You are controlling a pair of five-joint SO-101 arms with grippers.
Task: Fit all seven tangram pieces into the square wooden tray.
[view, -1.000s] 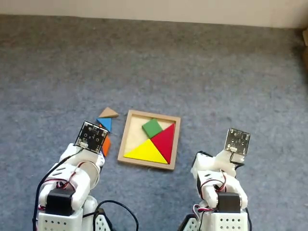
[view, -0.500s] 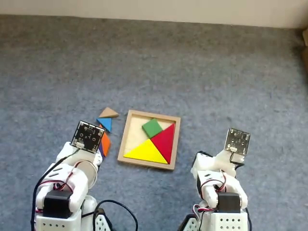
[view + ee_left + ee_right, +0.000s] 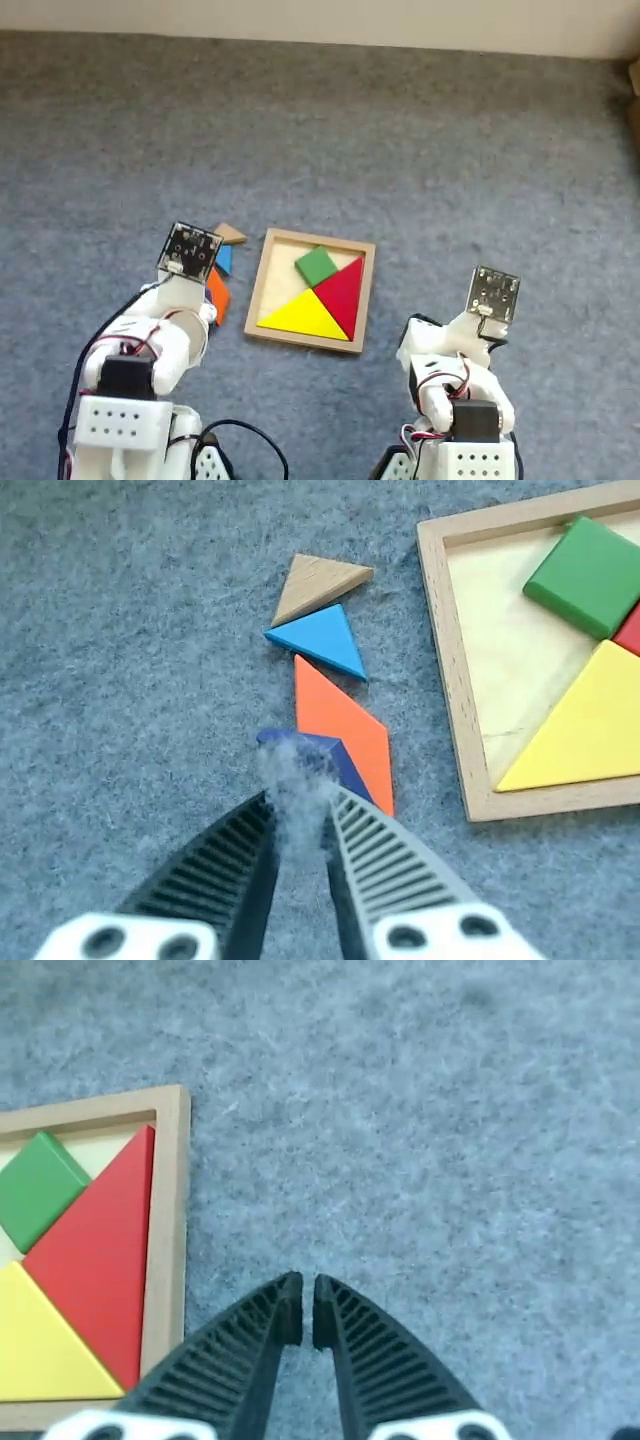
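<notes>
High view: wooden tray [image 3: 258,285] mid-frame, partly filled. Left gripper [image 3: 300,798] just left of it, narrowly parted, empty; dark blue triangle [image 3: 335,758] directly ahead of tips, touching orange parallelogram [image 3: 345,720]. Right gripper [image 3: 300,1305] pressed together, empty, right of tray, farther from loose pieces.

dark blue piece [image 3: 342,762] partly hidden behind left gripper [image 3: 300,798]
</notes>
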